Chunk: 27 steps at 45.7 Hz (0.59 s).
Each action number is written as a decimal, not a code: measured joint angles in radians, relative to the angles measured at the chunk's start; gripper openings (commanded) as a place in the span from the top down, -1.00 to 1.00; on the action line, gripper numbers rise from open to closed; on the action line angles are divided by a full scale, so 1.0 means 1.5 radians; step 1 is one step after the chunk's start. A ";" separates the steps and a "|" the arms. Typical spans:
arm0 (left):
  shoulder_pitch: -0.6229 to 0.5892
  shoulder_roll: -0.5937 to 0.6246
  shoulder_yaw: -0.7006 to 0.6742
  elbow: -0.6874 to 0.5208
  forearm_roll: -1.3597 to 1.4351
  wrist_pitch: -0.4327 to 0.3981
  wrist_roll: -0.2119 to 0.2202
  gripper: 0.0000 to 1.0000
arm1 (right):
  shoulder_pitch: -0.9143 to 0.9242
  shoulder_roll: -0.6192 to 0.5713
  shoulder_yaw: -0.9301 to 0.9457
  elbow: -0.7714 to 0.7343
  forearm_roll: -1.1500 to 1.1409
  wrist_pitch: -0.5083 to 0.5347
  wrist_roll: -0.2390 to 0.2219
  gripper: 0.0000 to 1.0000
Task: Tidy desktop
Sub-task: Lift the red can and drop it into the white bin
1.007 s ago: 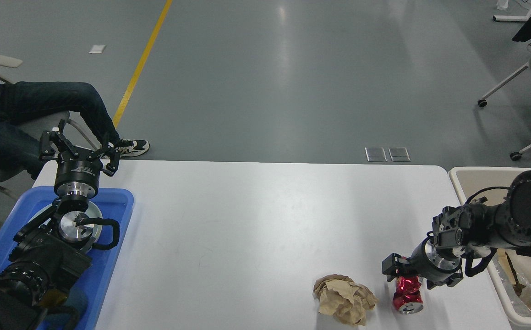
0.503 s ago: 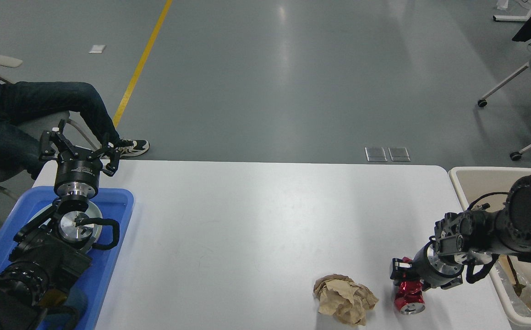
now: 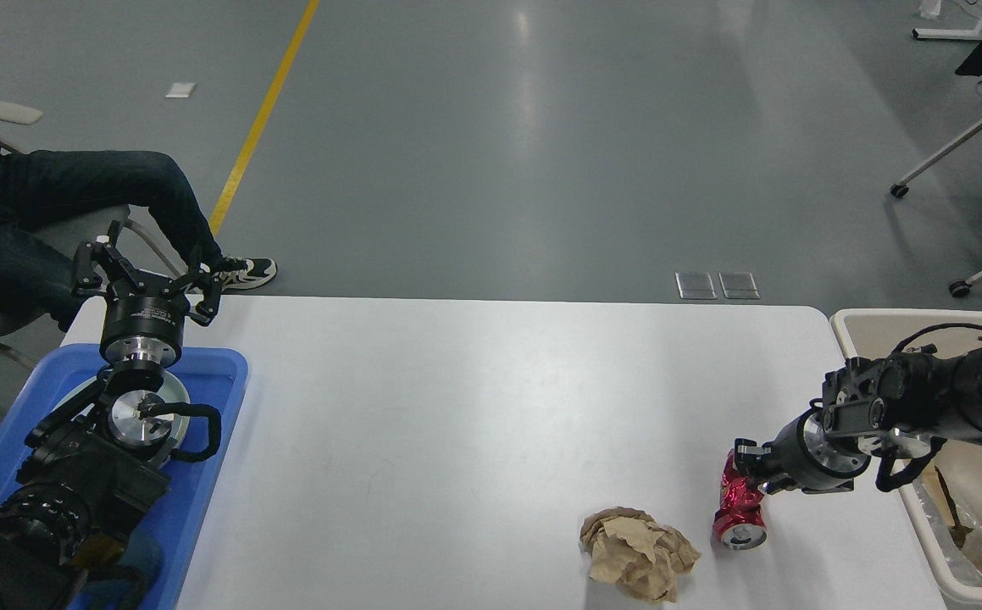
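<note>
Gripping crushed red can (image 3: 740,511), right jaws (image 3: 746,479) closed | left jaws (image 3: 148,269) spread, empty | can's writing unreadable

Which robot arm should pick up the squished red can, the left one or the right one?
The right. Its gripper is already at the top of the crumpled red metal can, beside the beige plastic bin. The left gripper hangs open above the blue plastic tray, across the white desktop.

Left gripper (image 3: 148,269) raised, fingers spread wide; right gripper (image 3: 746,474) low, fingers pinched together.
</note>
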<state>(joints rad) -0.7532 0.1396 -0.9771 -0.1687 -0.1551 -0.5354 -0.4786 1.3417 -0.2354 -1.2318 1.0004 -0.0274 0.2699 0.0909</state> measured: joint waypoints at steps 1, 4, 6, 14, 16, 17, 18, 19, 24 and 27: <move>0.000 0.000 0.000 0.000 0.000 0.000 0.000 -0.92 | 0.000 0.000 0.001 0.000 0.000 0.000 0.001 1.00; 0.000 0.000 0.000 0.000 0.000 0.000 0.000 -0.92 | 0.000 0.000 0.001 -0.001 -0.001 -0.001 0.002 1.00; 0.000 0.000 0.000 0.000 0.000 0.000 0.000 -0.92 | -0.001 0.001 0.002 -0.002 -0.001 -0.001 0.002 1.00; 0.000 0.000 0.000 0.000 0.000 0.000 0.000 -0.92 | 0.003 -0.004 0.002 -0.001 -0.001 0.000 0.006 1.00; 0.000 0.000 0.000 0.000 0.000 0.000 0.000 -0.92 | 0.012 -0.008 0.002 0.002 -0.001 0.001 0.007 1.00; 0.000 0.000 0.000 0.000 0.000 0.000 0.000 -0.92 | 0.018 -0.012 0.003 0.004 -0.001 0.003 0.007 1.00; 0.000 0.000 0.000 0.000 0.000 0.000 0.000 -0.92 | 0.028 -0.019 0.003 0.008 -0.001 0.007 0.007 1.00; 0.000 0.000 0.000 0.000 0.000 0.000 0.000 -0.92 | 0.036 -0.025 0.004 0.012 -0.001 0.010 0.007 1.00; 0.000 0.000 0.000 0.000 0.000 0.000 0.000 -0.92 | 0.094 -0.056 0.009 0.034 -0.001 0.041 0.008 1.00; 0.000 0.000 0.000 0.000 0.000 0.000 0.000 -0.92 | 0.138 -0.075 0.010 0.048 -0.001 0.064 0.008 1.00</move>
<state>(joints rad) -0.7532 0.1396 -0.9771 -0.1688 -0.1547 -0.5353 -0.4786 1.5488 -0.3479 -1.2168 1.0717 -0.0292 0.3653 0.1025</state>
